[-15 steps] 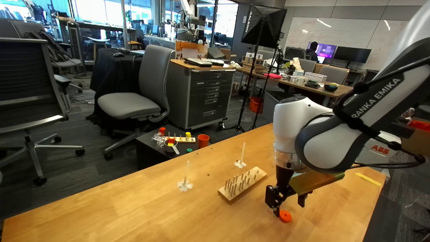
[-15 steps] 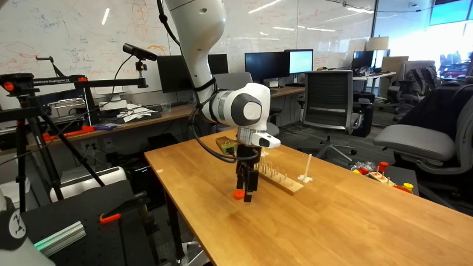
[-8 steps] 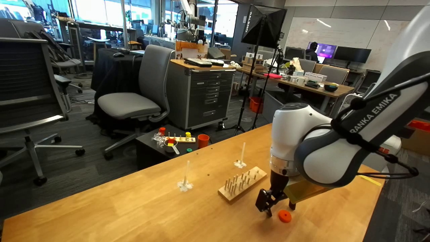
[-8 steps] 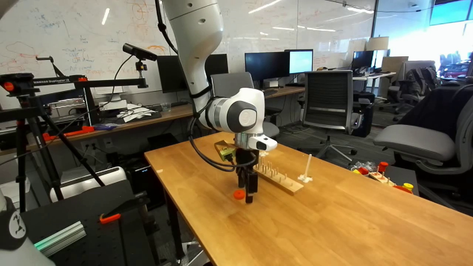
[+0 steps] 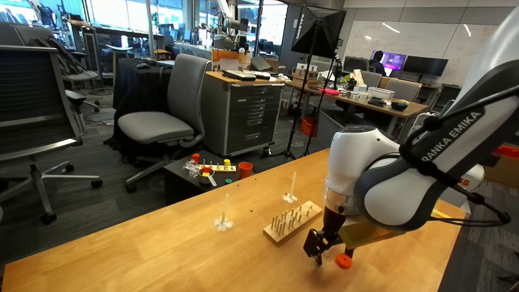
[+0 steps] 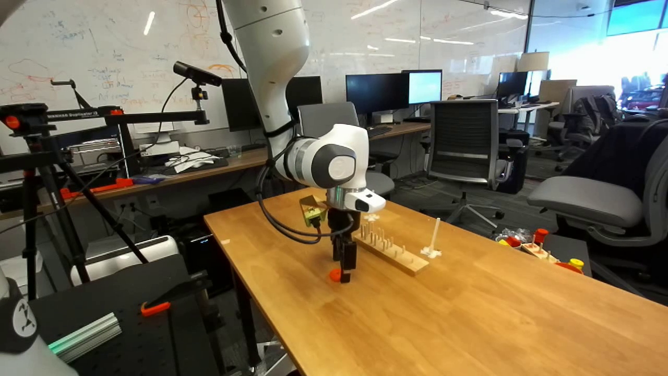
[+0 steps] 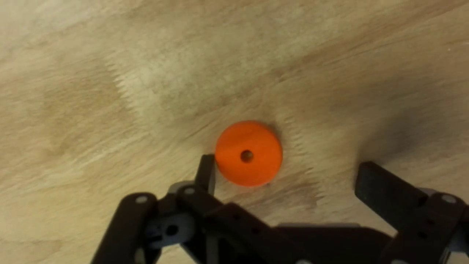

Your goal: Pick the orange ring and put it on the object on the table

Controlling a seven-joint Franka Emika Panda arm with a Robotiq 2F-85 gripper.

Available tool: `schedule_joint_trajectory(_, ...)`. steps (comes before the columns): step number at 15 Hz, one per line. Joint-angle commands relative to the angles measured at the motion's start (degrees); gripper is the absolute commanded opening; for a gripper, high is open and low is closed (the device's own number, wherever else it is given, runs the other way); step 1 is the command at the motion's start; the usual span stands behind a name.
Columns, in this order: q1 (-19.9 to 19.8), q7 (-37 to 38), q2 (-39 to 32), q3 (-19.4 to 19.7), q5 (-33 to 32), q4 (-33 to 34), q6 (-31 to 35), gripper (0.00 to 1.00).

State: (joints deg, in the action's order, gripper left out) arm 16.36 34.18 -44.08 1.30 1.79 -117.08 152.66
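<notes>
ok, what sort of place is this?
Likely a robotics lab sharing office space: a Franka robot arm, a whiteboard with writing on it, and computer monitors.

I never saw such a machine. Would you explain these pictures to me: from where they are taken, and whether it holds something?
This is a robot arm ending in a two-fingered pincer. The wide pictures come from two cameras standing outside; the close-up, from one on the wrist, looking down. On the table lie a flat orange ring and a wooden peg board; two thin rods stand there too. The pincer holds nothing: it is open, the ring between its fingers, close to one, perhaps touching it.
</notes>
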Motion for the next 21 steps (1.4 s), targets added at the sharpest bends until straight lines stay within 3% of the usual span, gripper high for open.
schedule_joint_trajectory(1, -0.1, -0.3, 3.1, -1.3, 4.0, -4.3, 2.1, 1.00)
schedule_joint_trajectory(11, -0.5, -1.1, 5.5, -0.6, 6.8, -9.4, 4.7, 1.00)
schedule_joint_trajectory(21, 1.3, -0.4, 4.6, 2.0, 5.3, -8.3, 6.1, 1.00)
